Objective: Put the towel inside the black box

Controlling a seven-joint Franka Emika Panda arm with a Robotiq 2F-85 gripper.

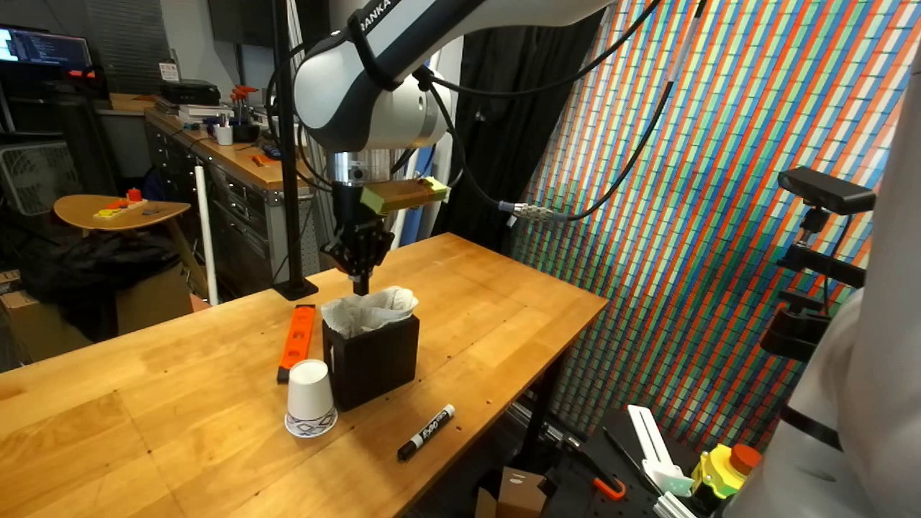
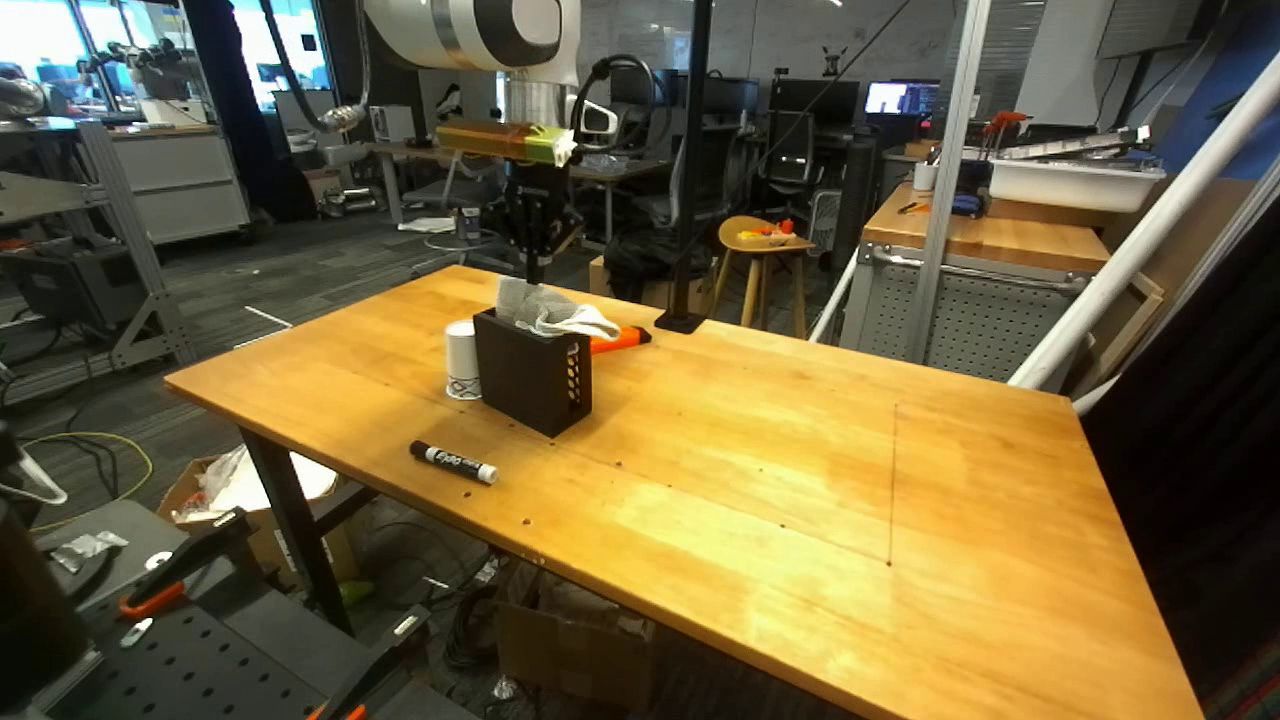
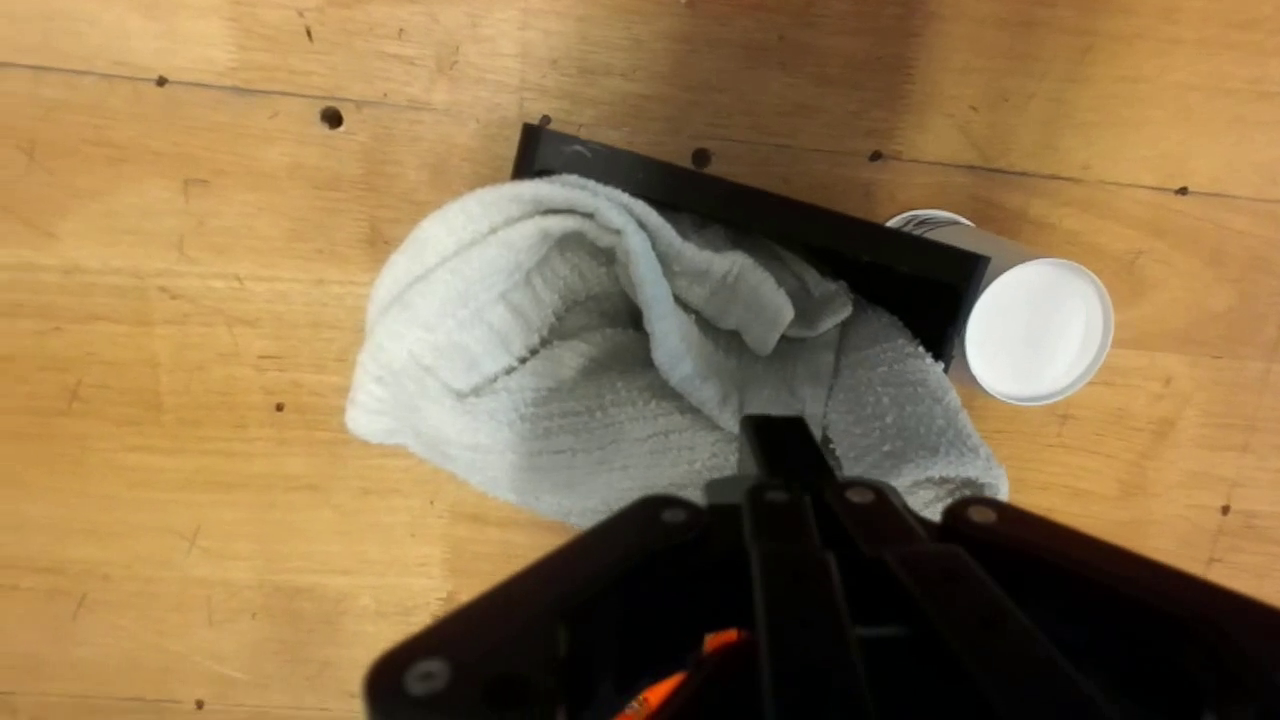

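Observation:
The grey-white towel [image 1: 381, 309] is bunched in the top of the black box [image 1: 378, 367] and bulges above its rim in both exterior views [image 2: 560, 315]. In the wrist view the towel [image 3: 580, 420] covers most of the opening and hangs over the box's [image 3: 740, 205] edges; a dark gap shows at the end by the cup. My gripper [image 1: 360, 286] points straight down just above the towel. Its fingertips [image 3: 785, 435] are together, with no cloth seen between them. I cannot tell whether they touch the towel. The inside of the box is mostly hidden.
An upside-down white paper cup [image 1: 309, 396] stands right beside the box. A black marker [image 1: 426, 433] lies near the table edge. An orange level [image 1: 297, 338] lies behind the box. A black pole base [image 2: 680, 322] stands at the table's far edge.

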